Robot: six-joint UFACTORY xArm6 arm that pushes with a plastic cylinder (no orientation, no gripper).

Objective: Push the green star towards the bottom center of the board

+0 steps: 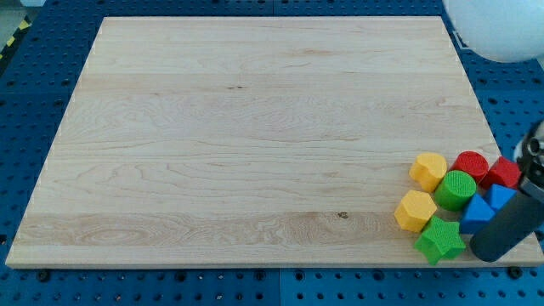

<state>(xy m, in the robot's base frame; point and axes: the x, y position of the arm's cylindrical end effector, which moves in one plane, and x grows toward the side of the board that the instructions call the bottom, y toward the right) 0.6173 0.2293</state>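
The green star (pixel 439 240) lies near the board's bottom right corner, close to the bottom edge. It is at the bottom of a tight cluster of blocks. My tip (pixel 490 255) is just to the right of the green star, with a small gap between them, and below a blue block (pixel 478 214). The dark rod rises from the tip to the view's upper right and hides part of the blocks behind it.
Cluster above the star: a yellow hexagon (pixel 415 211), a green cylinder (pixel 456 189), a yellow block (pixel 428 170), a red cylinder (pixel 469 164), a red block (pixel 505 172), a second blue block (pixel 501 197). The wooden board (pixel 238 127) lies on a blue perforated table (pixel 25 102). A white object (pixel 497 30) is at top right.
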